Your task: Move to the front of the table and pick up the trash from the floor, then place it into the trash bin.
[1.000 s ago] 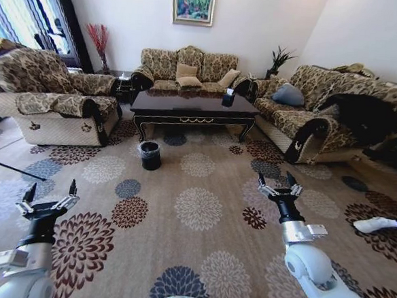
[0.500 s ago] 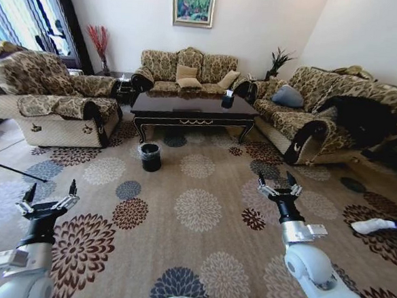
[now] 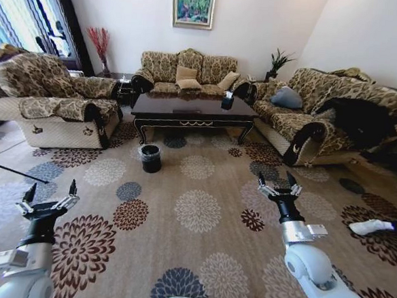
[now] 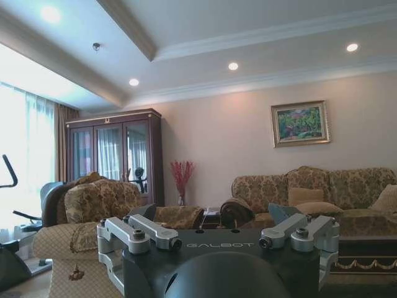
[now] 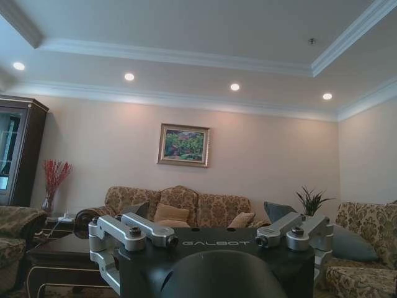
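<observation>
Table lies straight ahead, well apart, long axis crosswise to the robot. Bin sits just before its left front leg, nearer the left gripper. Both grippers (right gripper too) spread wide, empty. Can't make out trash on the carpet.

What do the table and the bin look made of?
Table: apparently dark wood with a glossy finish; its top reflects light, and the apron carries gold scrollwork. Trash bin: black, probably plastic, with a pale liner at its rim; too small to be sure.
</observation>
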Robot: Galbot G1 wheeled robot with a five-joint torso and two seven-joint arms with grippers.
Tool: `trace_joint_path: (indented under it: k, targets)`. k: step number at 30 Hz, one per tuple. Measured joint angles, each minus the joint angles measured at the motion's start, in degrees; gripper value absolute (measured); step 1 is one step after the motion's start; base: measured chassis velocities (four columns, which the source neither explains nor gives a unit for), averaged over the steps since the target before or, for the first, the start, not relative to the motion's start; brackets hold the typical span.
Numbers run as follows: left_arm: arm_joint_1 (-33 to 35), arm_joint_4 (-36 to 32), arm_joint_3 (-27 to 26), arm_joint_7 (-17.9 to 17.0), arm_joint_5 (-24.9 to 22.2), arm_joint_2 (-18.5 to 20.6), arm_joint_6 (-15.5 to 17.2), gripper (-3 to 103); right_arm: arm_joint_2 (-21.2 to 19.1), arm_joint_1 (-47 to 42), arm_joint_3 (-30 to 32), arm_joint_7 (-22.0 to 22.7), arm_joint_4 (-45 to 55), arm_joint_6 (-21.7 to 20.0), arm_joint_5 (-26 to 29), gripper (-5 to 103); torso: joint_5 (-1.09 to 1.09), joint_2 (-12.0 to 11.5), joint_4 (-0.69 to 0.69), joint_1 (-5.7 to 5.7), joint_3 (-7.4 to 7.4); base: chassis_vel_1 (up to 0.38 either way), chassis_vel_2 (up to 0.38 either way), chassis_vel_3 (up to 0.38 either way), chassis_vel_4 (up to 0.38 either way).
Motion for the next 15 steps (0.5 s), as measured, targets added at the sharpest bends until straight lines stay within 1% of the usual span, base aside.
trace_joint_path:
  k: [3, 5, 6, 14, 15]
  targets:
    - [0.0, 0.0, 0.0, 0.0, 0.0, 0.0, 0.0, 100, 0.0, 0.0, 0.0, 0.0, 0.0, 0.0, 0.0, 100, 0.00, 0.9, 0.00, 0.39, 0.50, 0.000, 0.000, 0.000, 0.000]
    - [0.0, 0.0, 0.0, 0.0, 0.0, 0.0, 0.0, 100, 0.0, 0.0, 0.0, 0.0, 0.0, 0.0, 0.0, 100, 0.00, 1.1, 0.00, 0.47, 0.58, 0.000, 0.000, 0.000, 0.000]
    - [0.0, 0.0, 0.0, 0.0, 0.0, 0.0, 0.0, 100, 0.0, 0.0, 0.0, 0.0, 0.0, 0.0, 0.0, 100, 0.00, 1.7, 0.00, 0.77, 0.91, 0.000, 0.000, 0.000, 0.000]
    - [0.0, 0.0, 0.0, 0.0, 0.0, 0.0, 0.0, 100, 0.0, 0.0, 0.0, 0.0, 0.0, 0.0, 0.0, 100, 0.00, 3.5, 0.00, 1.57, 1.90, 0.000, 0.000, 0.000, 0.000]
    - [0.0, 0.0, 0.0, 0.0, 0.0, 0.0, 0.0, 100, 0.0, 0.0, 0.0, 0.0, 0.0, 0.0, 0.0, 100, 0.00, 4.0, 0.00, 1.79, 2.18, 0.000, 0.000, 0.000, 0.000]
